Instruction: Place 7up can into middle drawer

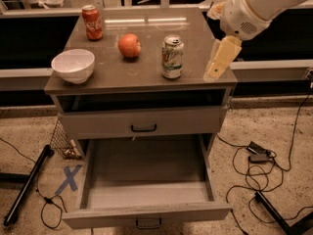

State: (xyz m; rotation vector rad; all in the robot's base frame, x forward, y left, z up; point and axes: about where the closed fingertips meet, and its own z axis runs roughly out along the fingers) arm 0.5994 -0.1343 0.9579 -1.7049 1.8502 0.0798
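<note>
My claw (215, 68) hangs at the right of the frame, over the counter's (146, 78) right edge and near the 7up can (172, 57), which stands upright at centre; the claw is wide apart. The drawer (146, 170) stands pulled open below. Best approach, I judge: level, at the can's mid-height, clear of the apple (129, 45)
</note>
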